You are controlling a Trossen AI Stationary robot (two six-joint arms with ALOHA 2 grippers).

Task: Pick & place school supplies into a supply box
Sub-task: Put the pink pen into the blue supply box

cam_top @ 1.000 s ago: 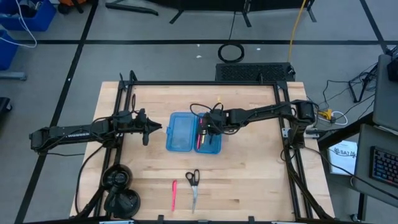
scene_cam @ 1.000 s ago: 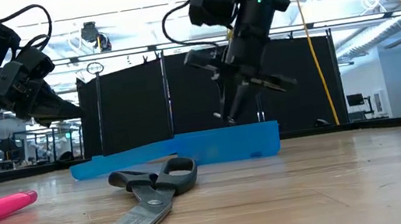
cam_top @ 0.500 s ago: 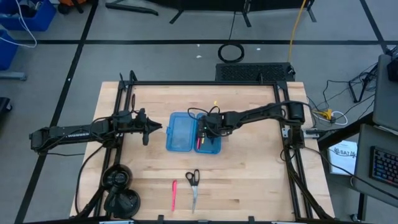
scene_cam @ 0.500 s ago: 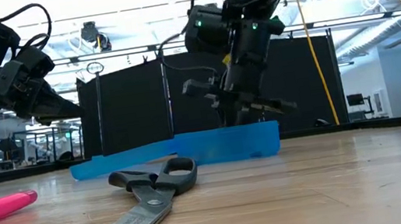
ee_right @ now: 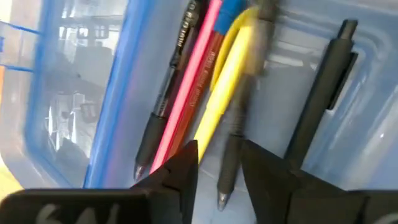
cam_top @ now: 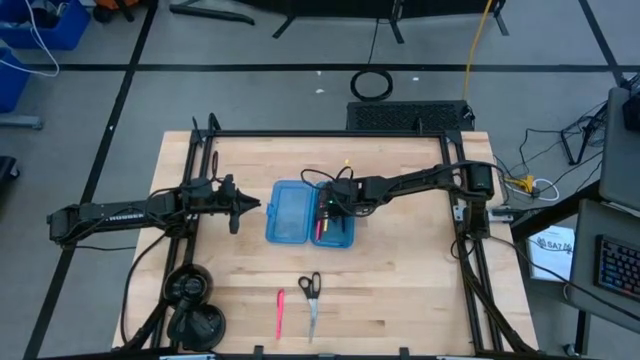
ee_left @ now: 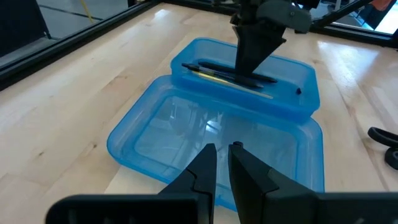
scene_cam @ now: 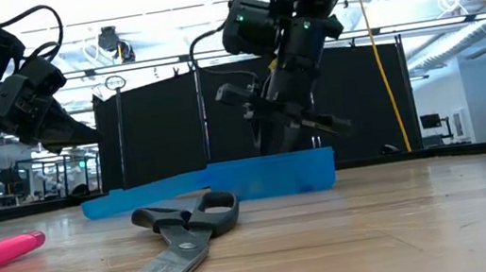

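While your high view hides it, the right wrist view shows the right gripper (ee_right: 217, 165), fingers apart, above the yellow pencil (ee_right: 224, 93) in the supply box (cam_top: 308, 213); the left gripper (ee_left: 221, 165) waits, fingers nearly together.

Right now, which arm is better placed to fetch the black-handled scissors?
Left, probably. Its claw hangs free beside the translucent blue plastic case; the right claw is busy over the case. The scissors lie about midway.

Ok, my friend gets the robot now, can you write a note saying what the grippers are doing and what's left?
Right gripper: low over the supply box, over its right half; fingers slightly apart, holding nothing visible.
Left gripper: waiting left of the box, nearly closed, empty.
Done: several pens (pink, yellow, black) lie in the box's right half.
Left: the scissors and the pink pen are still on the table near the front edge.
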